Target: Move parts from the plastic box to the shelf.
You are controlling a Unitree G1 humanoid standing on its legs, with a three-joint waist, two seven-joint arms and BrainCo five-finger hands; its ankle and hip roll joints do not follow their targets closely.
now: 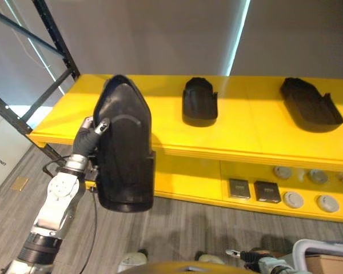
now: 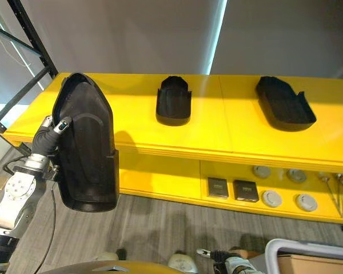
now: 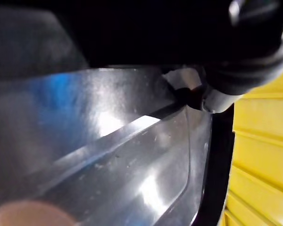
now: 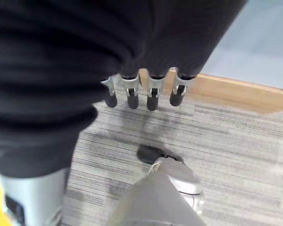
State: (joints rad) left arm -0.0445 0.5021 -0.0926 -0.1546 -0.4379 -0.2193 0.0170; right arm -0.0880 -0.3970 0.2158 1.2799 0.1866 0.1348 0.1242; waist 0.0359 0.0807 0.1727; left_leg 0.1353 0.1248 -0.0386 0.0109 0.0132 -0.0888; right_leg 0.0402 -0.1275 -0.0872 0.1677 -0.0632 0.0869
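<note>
Yellow shelf [image 1: 251, 134] already carries two black parts at twelve and two o'clock, so the left hand [image 1: 90, 137], fingers curled round the edge of the upright black part [image 1: 124, 148] at nine o'clock, should lay it flat on the bare left end, while the right hand [image 4: 141, 94] hangs slack-fingered over the floor.

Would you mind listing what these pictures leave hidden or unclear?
- Left hand: most of its fingers sit behind the black part it holds up, in both eye views.
- Left wrist view: the part's glossy surface is too close to show its outline.
- Small round parts on the lower shelf: too small to identify.
- Right hand: fingers hang relaxed over the floor; the plastic box is cut off by the frame edge.
</note>
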